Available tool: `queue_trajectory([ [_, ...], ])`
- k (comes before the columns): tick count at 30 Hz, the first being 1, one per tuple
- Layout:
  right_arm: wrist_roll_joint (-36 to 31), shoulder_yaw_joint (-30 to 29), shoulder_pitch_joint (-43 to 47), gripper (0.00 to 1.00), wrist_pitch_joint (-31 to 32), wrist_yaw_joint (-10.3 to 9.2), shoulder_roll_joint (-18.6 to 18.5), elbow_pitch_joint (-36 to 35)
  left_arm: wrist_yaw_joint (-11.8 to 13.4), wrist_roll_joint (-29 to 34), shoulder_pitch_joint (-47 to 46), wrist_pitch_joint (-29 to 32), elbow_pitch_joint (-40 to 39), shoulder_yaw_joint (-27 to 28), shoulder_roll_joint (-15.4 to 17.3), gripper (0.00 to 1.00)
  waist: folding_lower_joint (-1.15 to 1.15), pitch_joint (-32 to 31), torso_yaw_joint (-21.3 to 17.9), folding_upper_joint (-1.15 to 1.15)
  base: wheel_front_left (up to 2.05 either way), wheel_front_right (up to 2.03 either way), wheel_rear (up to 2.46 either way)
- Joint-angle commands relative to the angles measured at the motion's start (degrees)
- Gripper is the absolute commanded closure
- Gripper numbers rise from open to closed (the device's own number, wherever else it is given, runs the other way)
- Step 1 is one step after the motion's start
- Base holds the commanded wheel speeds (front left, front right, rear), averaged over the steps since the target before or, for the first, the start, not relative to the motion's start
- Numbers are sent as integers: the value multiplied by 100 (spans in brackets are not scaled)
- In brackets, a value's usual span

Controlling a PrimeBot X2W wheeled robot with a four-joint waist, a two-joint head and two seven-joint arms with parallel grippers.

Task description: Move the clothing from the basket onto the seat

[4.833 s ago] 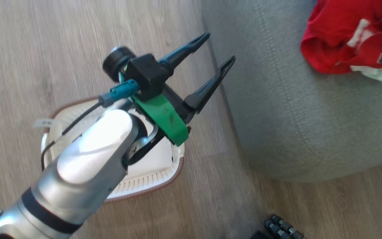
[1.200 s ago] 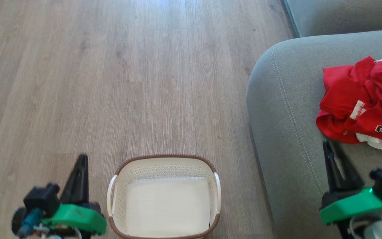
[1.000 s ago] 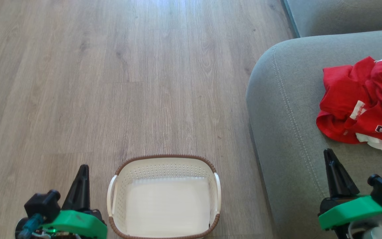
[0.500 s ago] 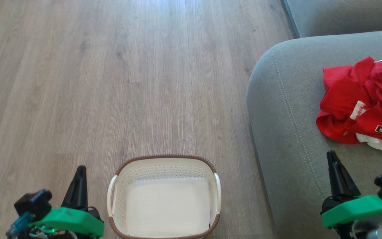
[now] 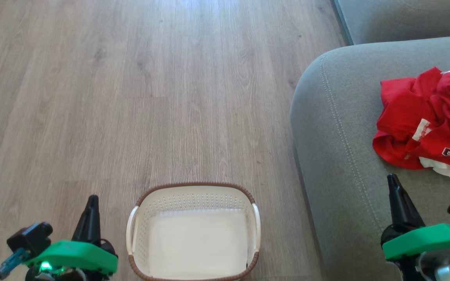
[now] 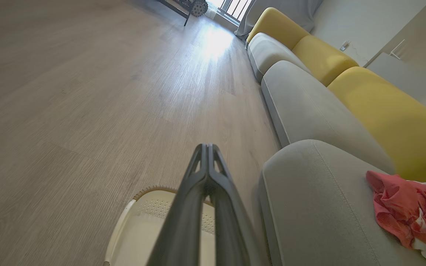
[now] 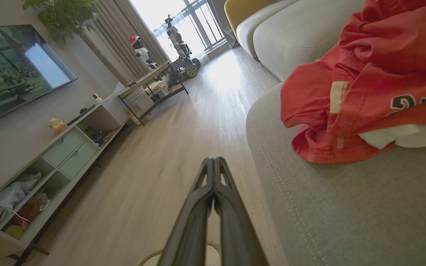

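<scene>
Left gripper (image 5: 91, 198) and right gripper (image 5: 392, 176) had each slipped slightly sideways in the head view over the last second. The left one went a little outward and the right one a little to its right. Basket, seat and clothing kept their places, so the camera had held steady.

Wood-plank floor (image 5: 131, 97) stretched ahead of the left gripper and filled part of the space between the two. The seat (image 5: 338, 136), a grey cushion with a double stitch line, lay along the right gripper's side and ran on ahead of it. In the left wrist view it stood well off to the right of the left fingers. Yellow back cushions (image 6: 383, 107) rose behind it.

The basket (image 5: 193, 184) sat on the floor between the two grippers, just beside the left one on its right. Its white bottom showed bare.

The clothing (image 5: 416, 113), a crumpled red heap with white patches, rested on the seat. It lay ahead of the right gripper's tip and to its right, apart from it.

Left gripper: fingers pressed together to the tip, nothing between them. Right gripper: likewise closed flat, holding nothing, as its wrist view confirmed.
</scene>
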Motion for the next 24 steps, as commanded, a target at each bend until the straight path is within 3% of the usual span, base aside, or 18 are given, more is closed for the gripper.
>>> queue_trajectory([
  [1, 197, -52, -279, 100, 54, 1, 3, -145, -51, -182, -341, 46, -149, 193, 27, 100, 0, -1, 1, 0, 0, 0, 0],
  [24, 1494, -160, -434, 100, 406, 0, 117, -6, -236, -1444, -492, 409, -39, 498, -126, 100, 0, -11, 5, 0, 0, 0, 0],
])
